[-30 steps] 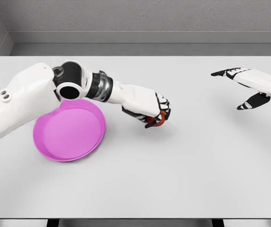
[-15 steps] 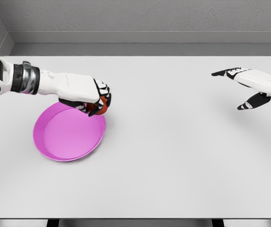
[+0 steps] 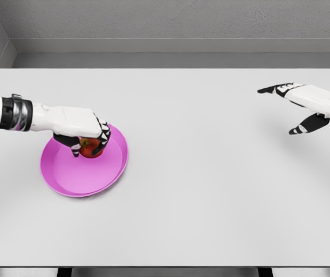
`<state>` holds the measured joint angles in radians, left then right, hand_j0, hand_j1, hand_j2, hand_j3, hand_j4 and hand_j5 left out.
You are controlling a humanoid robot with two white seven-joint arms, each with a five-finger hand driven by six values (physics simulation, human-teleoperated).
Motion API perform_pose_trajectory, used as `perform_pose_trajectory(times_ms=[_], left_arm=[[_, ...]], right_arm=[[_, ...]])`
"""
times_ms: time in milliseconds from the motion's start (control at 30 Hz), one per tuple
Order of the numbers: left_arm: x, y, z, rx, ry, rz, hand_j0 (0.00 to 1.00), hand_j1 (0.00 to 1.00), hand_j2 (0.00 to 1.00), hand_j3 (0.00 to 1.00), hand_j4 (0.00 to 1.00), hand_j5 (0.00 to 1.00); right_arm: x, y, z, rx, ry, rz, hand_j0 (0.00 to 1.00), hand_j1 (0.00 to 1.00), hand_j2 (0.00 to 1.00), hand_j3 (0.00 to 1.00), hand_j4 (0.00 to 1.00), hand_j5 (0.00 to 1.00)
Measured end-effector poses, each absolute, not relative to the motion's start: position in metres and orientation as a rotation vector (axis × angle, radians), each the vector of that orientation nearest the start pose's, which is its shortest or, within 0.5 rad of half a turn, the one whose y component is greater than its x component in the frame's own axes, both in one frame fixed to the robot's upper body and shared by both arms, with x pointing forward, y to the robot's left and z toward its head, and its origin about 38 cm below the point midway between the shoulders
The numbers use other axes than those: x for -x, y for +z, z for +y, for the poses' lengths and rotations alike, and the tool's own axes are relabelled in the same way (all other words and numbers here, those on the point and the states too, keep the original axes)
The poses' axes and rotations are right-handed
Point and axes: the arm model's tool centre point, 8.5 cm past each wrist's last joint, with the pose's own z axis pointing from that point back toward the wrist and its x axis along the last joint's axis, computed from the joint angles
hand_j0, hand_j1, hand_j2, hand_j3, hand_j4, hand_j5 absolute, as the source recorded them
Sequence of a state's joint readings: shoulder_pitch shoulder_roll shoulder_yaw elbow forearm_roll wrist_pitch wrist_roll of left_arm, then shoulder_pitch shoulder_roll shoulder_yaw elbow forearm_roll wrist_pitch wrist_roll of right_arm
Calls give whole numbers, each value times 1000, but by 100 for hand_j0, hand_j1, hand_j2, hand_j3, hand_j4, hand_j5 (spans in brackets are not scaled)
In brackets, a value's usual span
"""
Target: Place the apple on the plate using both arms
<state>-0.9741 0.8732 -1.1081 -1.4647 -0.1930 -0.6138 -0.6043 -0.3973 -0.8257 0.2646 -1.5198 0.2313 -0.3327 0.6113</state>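
A red apple (image 3: 91, 146) is over the upper part of the pink plate (image 3: 78, 173), which lies on the left of the white table. My left hand (image 3: 87, 141) is open around the apple, its thumb and fingers apart on either side of the fruit. Whether the apple touches the plate I cannot tell. Far off at the right edge, my right hand (image 3: 295, 107) hovers above the table with fingers spread and nothing in them.
The white table (image 3: 211, 190) stretches between the two hands. A grey wall runs along its far edge, and the front edge lies near the bottom of the view.
My left hand has carried the apple leftward from the table's middle, past the plate's right rim, to above the plate. The right hand has not moved.
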Motion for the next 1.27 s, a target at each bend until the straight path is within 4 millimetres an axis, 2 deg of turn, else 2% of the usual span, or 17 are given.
perform_pose_trajectory(times_ms=[67,267,333,467,533,667,833,1000,1267], left_arm=[[-428,212,257,151,3195,1678,100,100,100,100,100,100],[-429,215,260,163,3191,1698,100,100,100,100,100,100],[-435,223,265,176,3182,1773,100,100,100,100,100,100],[-444,210,285,164,3188,2005,100,100,100,100,100,100],[-451,217,294,212,3155,2113,100,100,100,100,100,100],[-458,216,316,289,3126,2280,100,100,100,100,100,100],[-466,225,332,411,3100,2342,100,100,100,100,100,100],[-469,223,351,480,3104,2412,100,100,100,100,100,100],[-471,224,356,504,3103,2430,100,100,100,100,100,100]], right_arm=[[-420,225,-366,419,1626,-1377,100,100,100,100,100,100],[-420,225,-366,419,1626,-1377,100,100,100,100,100,100],[-420,225,-366,419,1626,-1377,100,100,100,100,100,100],[-420,225,-366,419,1626,-1378,100,100,100,100,100,100],[-420,225,-366,419,1626,-1378,100,100,100,100,100,100],[-420,225,-366,418,1626,-1378,100,100,100,100,100,100],[-420,225,-366,418,1626,-1377,100,100,100,100,100,100],[-420,225,-366,418,1627,-1377,100,100,100,100,100,100],[-420,225,-366,418,1627,-1377,100,100,100,100,100,100]])
